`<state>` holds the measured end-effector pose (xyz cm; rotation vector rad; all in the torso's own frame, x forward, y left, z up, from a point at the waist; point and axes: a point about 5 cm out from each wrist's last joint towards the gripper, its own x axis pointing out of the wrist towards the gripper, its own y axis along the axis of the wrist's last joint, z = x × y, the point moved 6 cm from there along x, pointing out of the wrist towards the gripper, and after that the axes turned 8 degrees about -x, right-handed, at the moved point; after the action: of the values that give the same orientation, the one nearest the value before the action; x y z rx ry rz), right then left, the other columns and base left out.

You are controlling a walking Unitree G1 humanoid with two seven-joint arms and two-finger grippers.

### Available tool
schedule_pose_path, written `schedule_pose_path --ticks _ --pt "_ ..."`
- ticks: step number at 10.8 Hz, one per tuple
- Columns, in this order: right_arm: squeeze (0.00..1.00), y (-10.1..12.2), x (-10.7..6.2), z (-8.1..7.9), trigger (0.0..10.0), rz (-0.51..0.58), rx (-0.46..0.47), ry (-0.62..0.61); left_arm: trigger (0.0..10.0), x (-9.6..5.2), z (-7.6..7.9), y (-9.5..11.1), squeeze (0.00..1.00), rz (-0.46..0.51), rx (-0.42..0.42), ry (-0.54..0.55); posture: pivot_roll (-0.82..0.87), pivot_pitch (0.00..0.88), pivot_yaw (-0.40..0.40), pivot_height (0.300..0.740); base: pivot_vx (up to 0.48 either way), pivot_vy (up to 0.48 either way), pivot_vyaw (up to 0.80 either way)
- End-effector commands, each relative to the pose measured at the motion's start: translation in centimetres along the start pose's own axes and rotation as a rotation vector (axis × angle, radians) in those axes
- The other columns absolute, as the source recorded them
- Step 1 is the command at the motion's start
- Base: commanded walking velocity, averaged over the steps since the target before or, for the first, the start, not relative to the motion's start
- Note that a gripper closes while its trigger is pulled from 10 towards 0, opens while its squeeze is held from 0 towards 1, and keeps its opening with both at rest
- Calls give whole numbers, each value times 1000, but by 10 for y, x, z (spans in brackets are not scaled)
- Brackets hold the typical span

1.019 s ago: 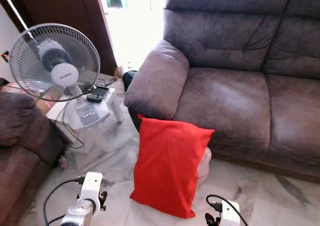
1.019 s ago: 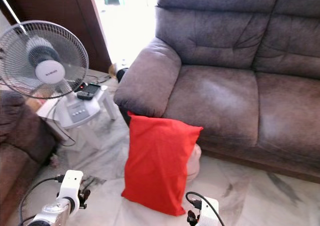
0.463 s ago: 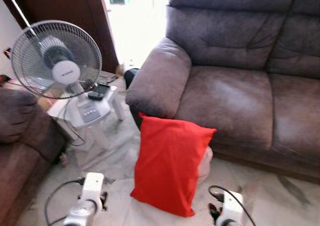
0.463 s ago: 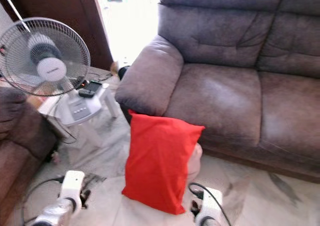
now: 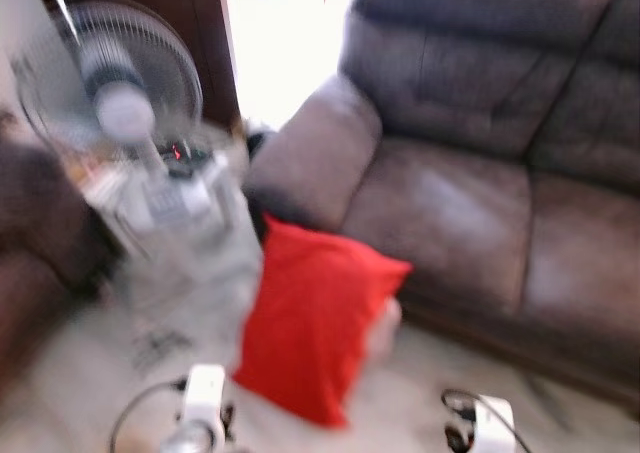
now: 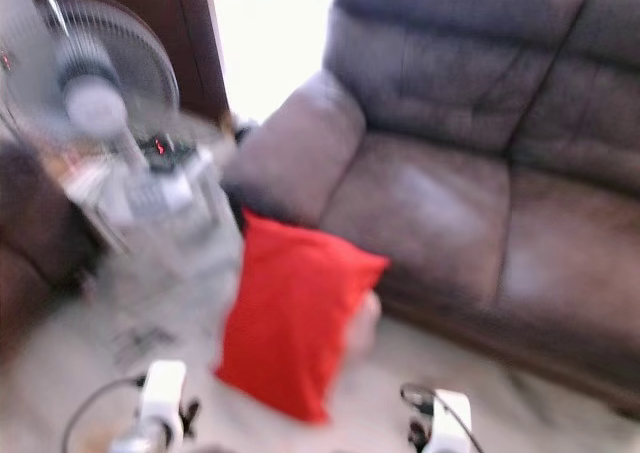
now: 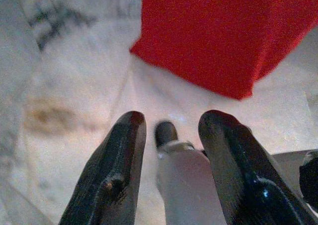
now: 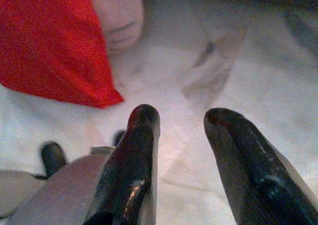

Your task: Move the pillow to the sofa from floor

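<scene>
No writing can be read anywhere; the head views are smeared by blur, and the badge on the hub of the pedestal fan [image 5: 118,98] is only a pale patch. The red pillow [image 5: 312,321] stands on end on the marble floor [image 7: 74,81], propped against the front of the grey-brown sofa [image 5: 470,188] just below the sofa's left armrest, with a pale pinkish thing [image 8: 117,14] tucked behind its right edge that cannot be identified. The left gripper [image 7: 169,130] hangs low over the floor with its two black fingers [image 7: 117,178] parted and marble and a pale, black-tipped thing showing between them; it is near the pillow's bottom corner and not touching it. The right gripper [image 8: 181,123] is likewise spread apart, gripping nothing, its fingertips above the floor near the pillow's other lower corner and clear of the fabric. In the head views only the pale wrist housings of the two arms rise from the bottom edge, one on either side of the pillow, each with a black cable looping off it; the fingers themselves are seen from the wrist cameras. Those wrist views also give the floor's grey veining and a brownish stain, which the head views blur away. The head views in turn give the fan on a small white table [image 5: 190,198] to the left of the sofa, a dark seat at the far left, and a bright doorway [image 5: 285,43] behind the armrest.
</scene>
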<state>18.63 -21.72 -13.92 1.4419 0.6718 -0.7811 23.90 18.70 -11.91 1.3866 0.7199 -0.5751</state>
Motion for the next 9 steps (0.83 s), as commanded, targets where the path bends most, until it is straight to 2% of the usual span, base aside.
schedule_pose_path --ticks 1,3,4,5,6,7,8,9 --pt "0 -2 -1 7 10000 -12 -31 -5 10000 -2 8 -10 0 -21 -30 -1 -28 110 -97 740 0 -315 500" --pt "0 4 0 9 10000 -4 -43 -9 10000 -2 15 -16 0 -33 -31 -5 -18 92 -87 740 0 -131 800" --pt "0 8 1 11 10000 8 6 -32 10000 -2 17 -15 0 -31 -8 -24 22 64 -48 740 0 0 0" --pt "0 8 1 11 10000 10 12 -36 10000 -2 18 -14 0 -27 0 -31 22 64 -48 740 0 0 0" --pt "0 12 3 6 10000 12 0 -25 10000 -1 14 -9 0 -16 16 -29 22 60 -65 740 0 0 0" --pt "0 18 6 -9 10000 16 -28 8 10000 0 0 1 0 9 8 9 33 46 -70 740 0 0 800" --pt "0 17 7 -17 10000 10 -23 20 10000 0 -8 4 0 13 0 20 38 34 -54 740 0 0 769" --pt "0 18 8 -25 10000 14 12 26 10000 0 -15 7 0 10 16 21 25 32 -14 740 0 0 0"
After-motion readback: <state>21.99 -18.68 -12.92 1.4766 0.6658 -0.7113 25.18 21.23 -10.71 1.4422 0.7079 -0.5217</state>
